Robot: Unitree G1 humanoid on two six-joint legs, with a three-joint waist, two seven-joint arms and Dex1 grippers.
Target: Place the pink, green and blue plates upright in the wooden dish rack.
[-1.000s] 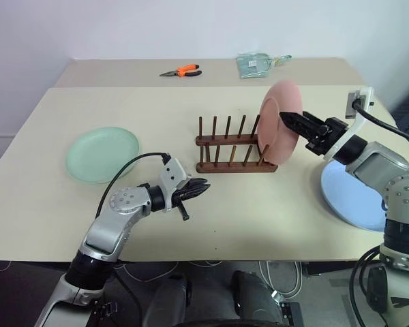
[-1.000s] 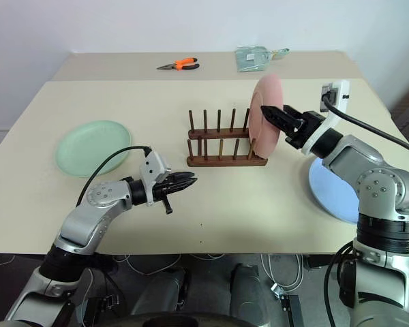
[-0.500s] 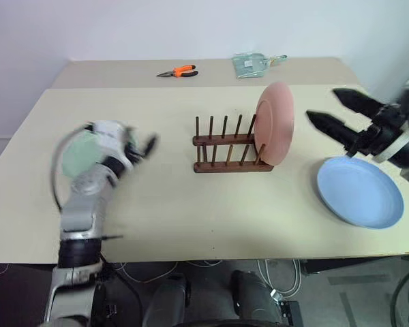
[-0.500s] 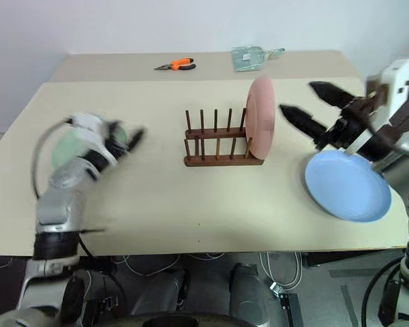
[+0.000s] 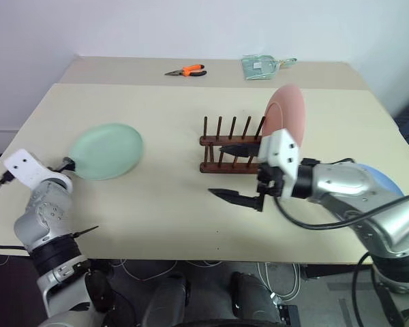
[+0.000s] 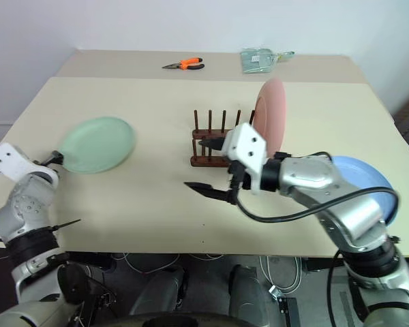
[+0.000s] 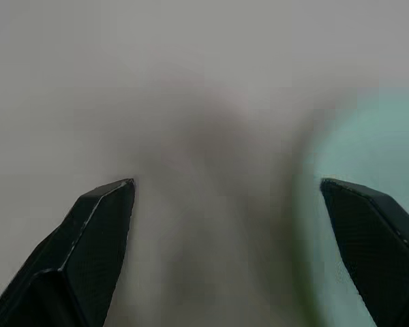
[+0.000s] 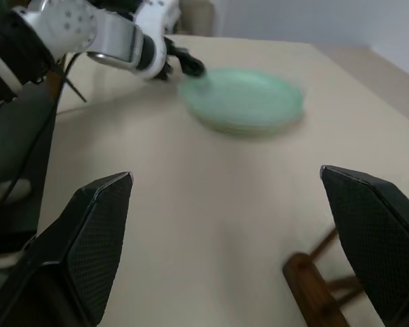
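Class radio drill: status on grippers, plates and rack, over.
Both grippers open, empty: left, right. Pink plate racked; green, blue flat. Nothing blocking.

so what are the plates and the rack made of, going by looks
The pink plate, green plate and blue plate look like matte plastic: flat pastel colour, no glaze shine. The dish rack looks like dark stained wood: brown base, thin round pegs.

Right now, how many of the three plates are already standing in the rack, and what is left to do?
One is done: the pink plate stands upright at the end of the wooden rack. In hand: nothing held; the left gripper is open at the rim of the green plate, and the right gripper is open and empty. Left: the green plate and the blue plate, both lying flat.
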